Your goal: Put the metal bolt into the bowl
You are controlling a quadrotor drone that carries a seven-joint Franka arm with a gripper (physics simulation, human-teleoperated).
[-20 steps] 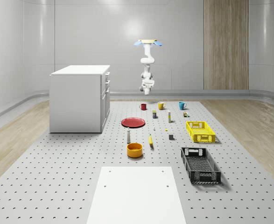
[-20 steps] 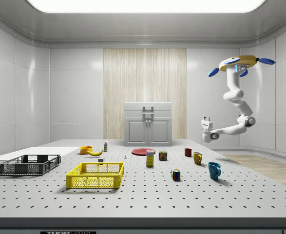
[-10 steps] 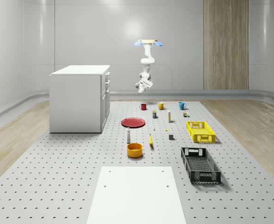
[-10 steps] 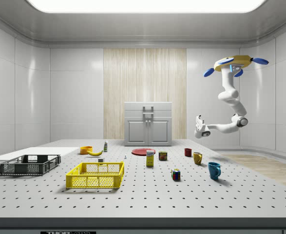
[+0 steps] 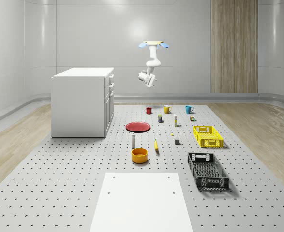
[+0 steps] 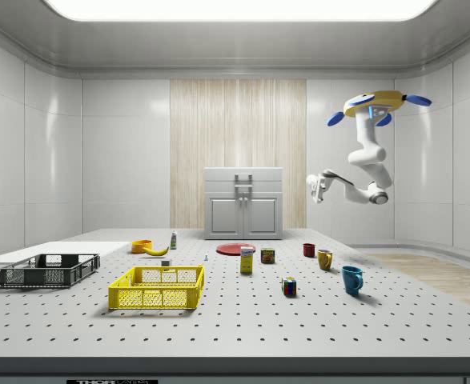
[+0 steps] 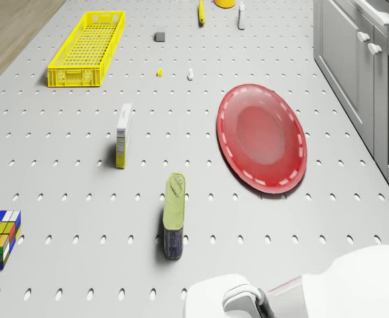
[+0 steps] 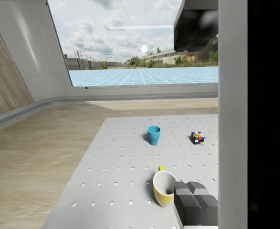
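Drone point(image 6: 376, 105) hovering above mugs, fingers point(image 8: 195, 202) together, red plate point(image 7: 262, 137), yellow crate point(image 5: 207, 136) nearby

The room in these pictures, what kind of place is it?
Probably a simulated robot test lab: a pegboard floor strewn with small props such as a bowl, crates and mugs, a lone cabinet, bare panelled walls, and a drone hovering with its arm above the mugs.

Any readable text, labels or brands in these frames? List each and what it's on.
None can be read.
Tall box: printed label, too small to read.
Can lying on the table: printed wrap, too blurred to read.
Strip at the table's front edge: marks, cut off and unreadable.
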